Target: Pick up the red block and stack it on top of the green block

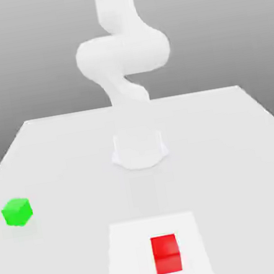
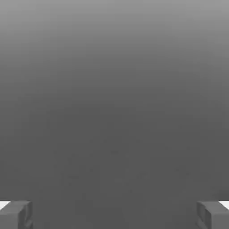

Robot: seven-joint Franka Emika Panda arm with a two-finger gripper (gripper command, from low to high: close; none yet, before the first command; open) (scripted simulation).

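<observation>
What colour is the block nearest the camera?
Red block, clearest in the exterior view, sitting on a white patch.

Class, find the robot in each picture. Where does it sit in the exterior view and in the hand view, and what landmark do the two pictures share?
Exterior view: the arm rises from its base mid-table, beyond the red block.
Hand view: the claw is open, its grey fingertips far apart.
Shared landmark: the grey backdrop behind the table is probably the grey seen past the claw.

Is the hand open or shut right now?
Open: the hand has its two grey fingertips far apart at opposite edges, with nothing between them.
</observation>
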